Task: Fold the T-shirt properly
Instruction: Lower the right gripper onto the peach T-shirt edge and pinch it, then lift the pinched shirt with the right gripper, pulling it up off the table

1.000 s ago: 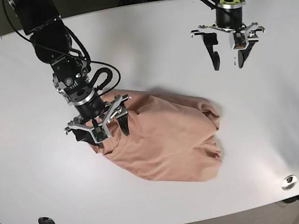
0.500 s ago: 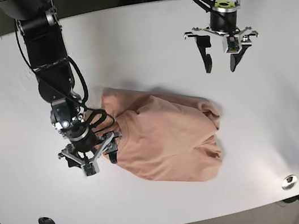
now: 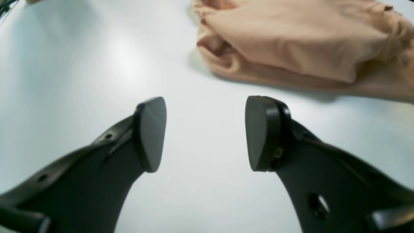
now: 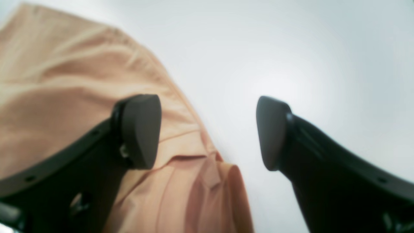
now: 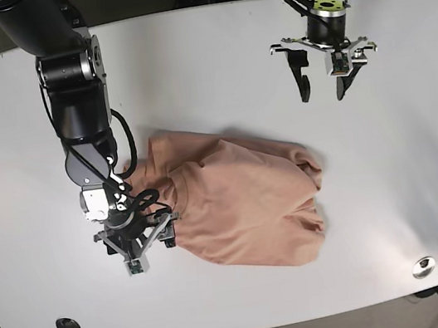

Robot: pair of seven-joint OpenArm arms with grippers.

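**Q:** Two grippers appear; where does each stand relative to the garment?

**A:** The T-shirt lies bunched in a rounded heap near the middle of the table, not yet squared into a fold. The right gripper hangs at the heap's edge on the base view's left side. In its wrist view the fingers stand apart, one over the cloth and one over bare table, straddling a creased edge. Nothing is clamped between them.

**Q:** Why that placement?

**A:** Judged from the pose, the spread jaws bracket the fabric edge so that closing would pinch it, which suits lifting or dragging a layer to flatten the heap.

**Q:** And the left gripper?

**A:** The left gripper is well apart from the shirt, above bare table towards the far edge. Its fingers are likewise apart and empty, pointing only slightly downward, with the garment's near edge visible beyond the tips. This reads as a waiting posture.

**Q:** How are the arms posed?

**A:** The right arm reaches steeply down, wrist turned towards the cloth. The left wrist points nearly level.
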